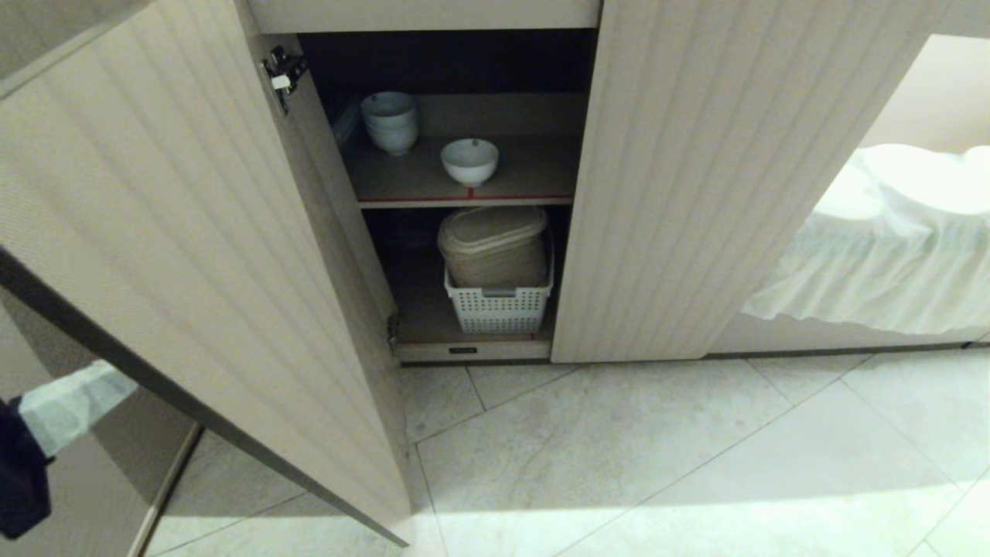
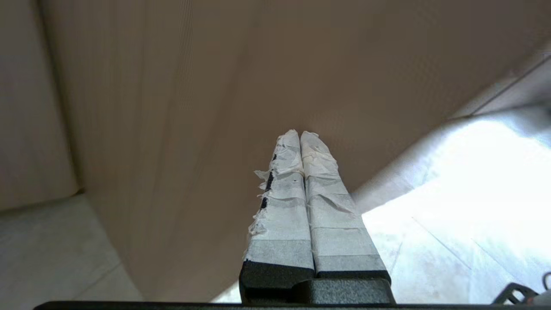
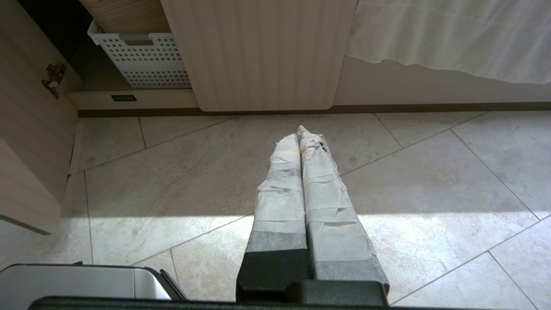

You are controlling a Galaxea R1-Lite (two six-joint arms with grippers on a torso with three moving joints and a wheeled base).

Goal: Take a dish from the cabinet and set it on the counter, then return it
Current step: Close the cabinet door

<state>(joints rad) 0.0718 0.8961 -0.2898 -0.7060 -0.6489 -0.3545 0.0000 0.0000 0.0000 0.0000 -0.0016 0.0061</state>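
Left gripper (image 2: 300, 134): my jaws are clenched together on nothing, facing the outer face of the open cabinet door (image 1: 178, 232).
Right gripper (image 3: 300, 131): mine too, pressed closed, empty, above the floor tiles (image 3: 430, 181).
Dish (image 1: 469, 160): upright on the cabinet (image 1: 665, 178) upper shelf, beside stacked bowls (image 1: 390, 120).
Basket (image 1: 499, 308): on the lower shelf.

Left gripper (image 2: 301, 134), white-tape-wrapped fingers (image 2: 282, 202) pressed together, nothing between them, black base at the near edge. Tips point at a beige vertically fluted cabinet door (image 2: 206, 99), close to it; contact unclear. Pale stone-look tiled floor (image 2: 452, 224) beside the door, brightly sunlit on one side, shaded on the other.
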